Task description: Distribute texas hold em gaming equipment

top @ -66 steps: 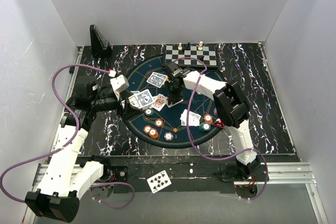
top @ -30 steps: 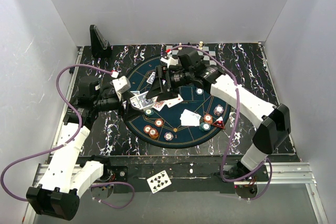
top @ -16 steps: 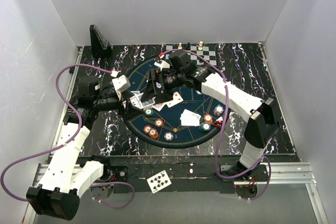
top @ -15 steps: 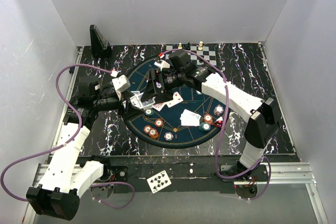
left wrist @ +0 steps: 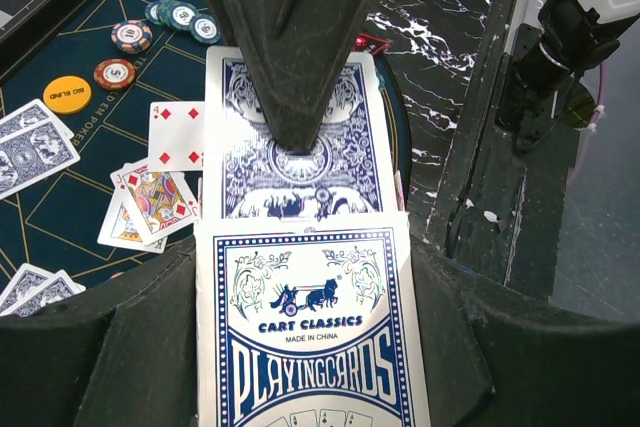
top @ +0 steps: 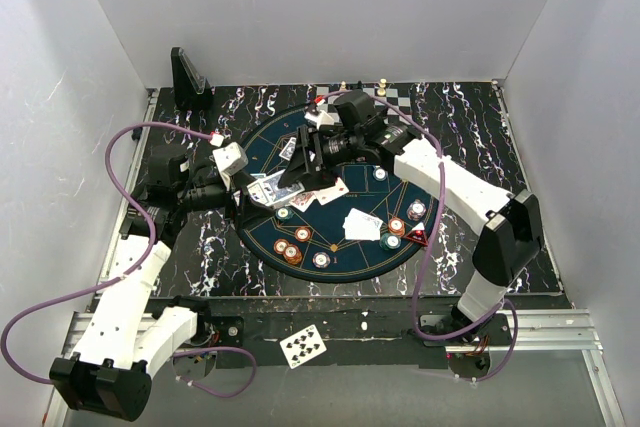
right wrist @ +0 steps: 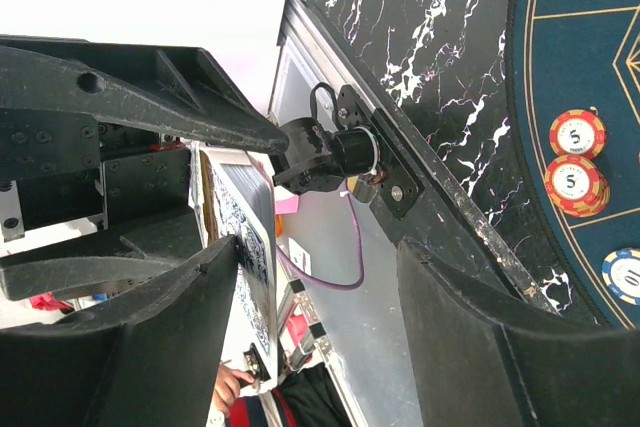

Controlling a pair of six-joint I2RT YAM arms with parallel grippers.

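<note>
The left gripper point(left wrist: 300, 147) clamps a Playingcards box point(left wrist: 305, 332) with a blue-backed card point(left wrist: 295, 162) sliding out of its end, while the right gripper's point(right wrist: 310, 237) fingers stand spread, one on the middle of that card's back. Both grippers meet above the left part of the round mat point(top: 340, 247). Face-up cards point(left wrist: 150, 202), orange chips point(top: 288, 249), a yellow disc point(left wrist: 67, 94) and a red marker point(top: 418, 238) lie scattered on the mat, on the marbled table point(top: 500, 187).
</note>
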